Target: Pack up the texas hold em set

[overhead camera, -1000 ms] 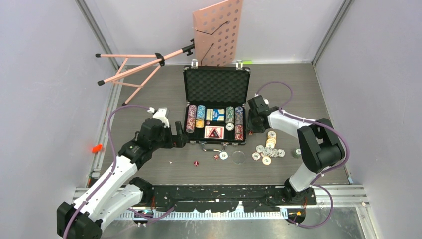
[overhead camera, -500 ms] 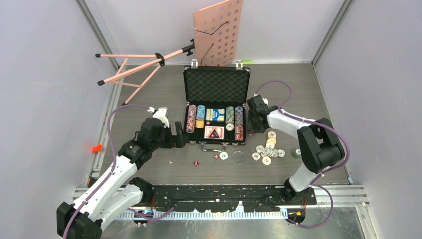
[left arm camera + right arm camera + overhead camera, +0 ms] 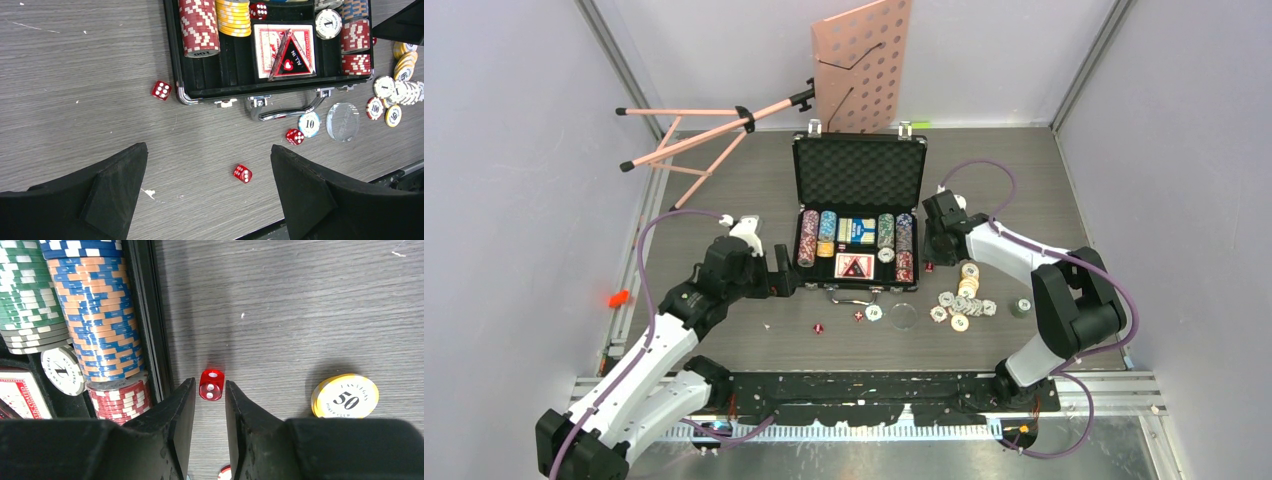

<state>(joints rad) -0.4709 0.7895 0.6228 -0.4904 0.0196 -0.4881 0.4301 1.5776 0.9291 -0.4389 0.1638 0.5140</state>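
The black briefcase (image 3: 796, 185) lies open mid-table, with chip stacks (image 3: 808, 238), card decks (image 3: 856, 230) and a red deck (image 3: 284, 50) inside. My right gripper (image 3: 931, 253) is low at the case's right side. In the right wrist view its jaws (image 3: 210, 381) stand narrowly apart around a red die (image 3: 211, 384) on the table, with thin gaps on both sides. My left gripper (image 3: 788, 272) is wide open and empty left of the case (image 3: 210, 170). Red dice (image 3: 242, 173) (image 3: 161, 90) (image 3: 294, 136) lie on the table in front of the case.
Loose chips (image 3: 961, 305) lie right of the case's front, with a yellow 50 chip (image 3: 345, 396) beside the right fingers. A clear disc (image 3: 904, 316) and a 10 chip (image 3: 309, 124) lie by the handle. The pink music stand (image 3: 864, 60) lies at the back.
The right arm's elbow has swung out to the right while its gripper stays low beside the case. The left arm has barely moved.
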